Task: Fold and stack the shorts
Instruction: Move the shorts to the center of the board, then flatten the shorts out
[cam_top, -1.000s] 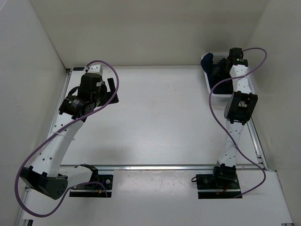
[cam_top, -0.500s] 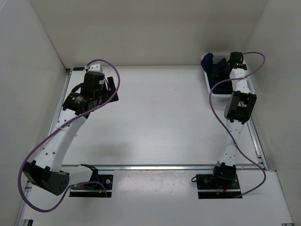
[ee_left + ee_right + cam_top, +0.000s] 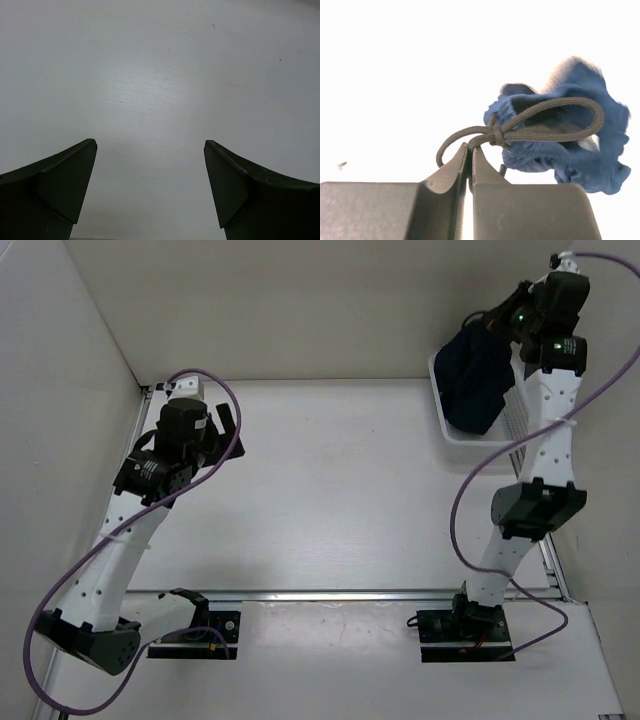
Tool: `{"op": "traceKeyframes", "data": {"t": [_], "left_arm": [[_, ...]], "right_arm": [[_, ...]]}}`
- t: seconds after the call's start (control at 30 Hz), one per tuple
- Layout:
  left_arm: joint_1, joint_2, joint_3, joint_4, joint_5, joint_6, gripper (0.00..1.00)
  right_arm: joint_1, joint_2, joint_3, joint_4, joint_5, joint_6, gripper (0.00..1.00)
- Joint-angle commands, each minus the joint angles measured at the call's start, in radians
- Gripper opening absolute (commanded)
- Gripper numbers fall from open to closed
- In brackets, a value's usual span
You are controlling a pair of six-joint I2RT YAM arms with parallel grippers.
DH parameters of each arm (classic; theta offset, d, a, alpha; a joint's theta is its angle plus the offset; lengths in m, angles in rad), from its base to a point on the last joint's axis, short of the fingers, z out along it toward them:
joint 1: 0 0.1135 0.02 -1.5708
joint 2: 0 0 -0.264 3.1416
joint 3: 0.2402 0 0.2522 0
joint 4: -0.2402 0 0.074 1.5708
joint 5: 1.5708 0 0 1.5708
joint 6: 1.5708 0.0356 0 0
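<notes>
Robot lab cell; white walls [image 3: 320,310] boxing white table [image 3: 340,500]; left arm [image 3: 110,560], right arm [image 3: 550,410] bolted on.

Wide tabletop [image 3: 340,490] free across the middle, far-right corner blocked — basket [image 3: 462,440], hanging shorts [image 3: 472,375]

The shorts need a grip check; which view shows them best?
Right wrist: the shut right gripper pinches the drawstring of the shorts up close. The top view shows them hanging over the basket; the left wrist shows none.
</notes>
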Motion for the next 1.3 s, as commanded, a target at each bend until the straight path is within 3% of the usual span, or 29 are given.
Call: {"op": "traceKeyframes", "data": {"t": [0.0,0.17,0.2,0.3,0.33,0.37,0.4,0.43,0.5,0.6,0.7,0.77,0.8,0.83,0.9,0.93,0.97,1.03,1.07,1.27], "left_arm": [[0.005,-0.054,0.006,-0.036,-0.043,-0.048,1.0],[0.024,-0.034,0.068,-0.131,-0.08,-0.08,1.0],[0.024,-0.034,0.077,-0.14,-0.08,-0.089,1.0],[0.047,-0.045,0.077,-0.151,-0.068,-0.089,1.0],[0.062,-0.045,0.077,-0.151,-0.059,-0.089,1.0],[0.062,-0.054,0.077,-0.14,-0.05,-0.089,1.0],[0.074,-0.054,0.065,-0.14,-0.039,-0.089,1.0],[0.074,-0.054,0.065,-0.128,-0.03,-0.089,1.0],[0.074,-0.054,0.051,-0.116,0.024,-0.089,1.0],[0.074,-0.054,0.03,-0.106,0.087,-0.08,1.0],[0.074,-0.043,-0.013,-0.071,0.202,-0.069,1.0],[0.049,-0.016,-0.061,-0.027,0.26,-0.066,1.0],[0.032,-0.004,-0.079,-0.01,0.304,-0.066,1.0],[0.0,0.036,-0.113,0.027,0.337,-0.066,1.0],[-0.059,0.132,-0.125,0.053,0.383,-0.098,1.0],[-0.082,0.133,-0.125,0.067,0.383,-0.098,1.0],[-0.106,0.214,-0.113,0.076,0.383,-0.107,1.0],[-0.172,0.341,-0.049,0.087,0.343,-0.095,1.0],[-0.188,0.384,-0.021,0.087,0.325,-0.086,1.0],[-0.222,0.692,0.212,0.087,0.303,0.01,1.0]], "right_arm": [[0.106,-0.165,0.06,0.08,-0.191,-0.089,0.0],[0.285,-0.317,-0.087,0.08,-0.254,-0.178,0.0],[0.366,-0.374,-0.13,0.08,-0.24,-0.178,0.0],[0.558,-0.485,-0.498,0.115,-0.161,-0.178,0.0],[0.61,-0.506,-0.582,0.129,-0.144,-0.178,0.07],[0.714,-0.535,-0.661,0.139,-0.127,-0.167,0.27],[0.766,-0.535,-0.734,0.139,-0.072,-0.158,0.74],[0.814,-0.535,-0.795,0.139,-0.033,-0.158,0.88],[0.918,-0.554,-0.895,0.084,0.074,-0.124,1.0],[0.893,-0.653,-0.953,0.071,0.229,-0.066,1.0],[0.749,-0.758,-1.018,0.062,0.258,-0.046,0.96],[0.642,-0.77,-1.037,0.01,0.24,-0.02,0.82],[0.615,-0.77,-1.053,-0.008,0.222,-0.02,0.77],[0.594,-0.77,-1.066,-0.039,0.202,-0.008,0.63],[0.569,-0.747,-1.12,-0.048,0.147,0.003,0.52],[0.56,-0.747,-1.144,-0.048,0.136,0.012,0.52],[0.56,-0.735,-1.191,-0.048,0.136,0.012,0.6],[0.57,-0.707,-1.23,-0.038,0.145,0.024,0.93],[0.571,-0.698,-1.247,-0.038,0.145,0.024,0.98],[0.571,-0.641,-1.365,0.001,0.139,0.116,0.98]]}}
